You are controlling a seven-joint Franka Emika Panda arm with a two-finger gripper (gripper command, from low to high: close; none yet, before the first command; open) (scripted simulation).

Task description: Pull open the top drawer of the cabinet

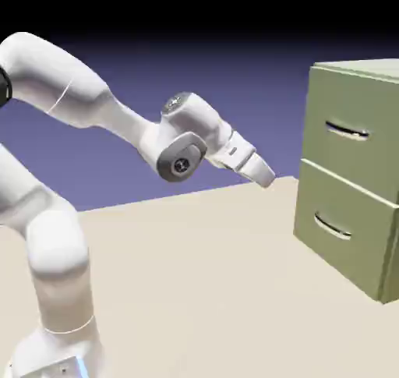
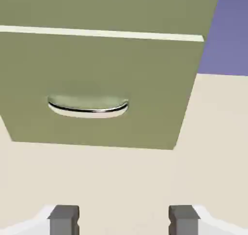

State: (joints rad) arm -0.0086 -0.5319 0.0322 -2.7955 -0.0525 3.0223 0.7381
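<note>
Exterior view: top drawer (image 1: 352, 131), olive-green with silver bar handle, sits closed; gripper (image 1: 267, 177) open, empty.

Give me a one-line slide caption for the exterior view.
White arm's open fingers hang short of the olive cabinet, both drawers shut.

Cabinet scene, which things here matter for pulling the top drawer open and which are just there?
For the job:
- top drawer
- its silver handle
- cabinet
- gripper, open, short of the cabinet

Just there:
- lower drawer, shut
- table
</note>
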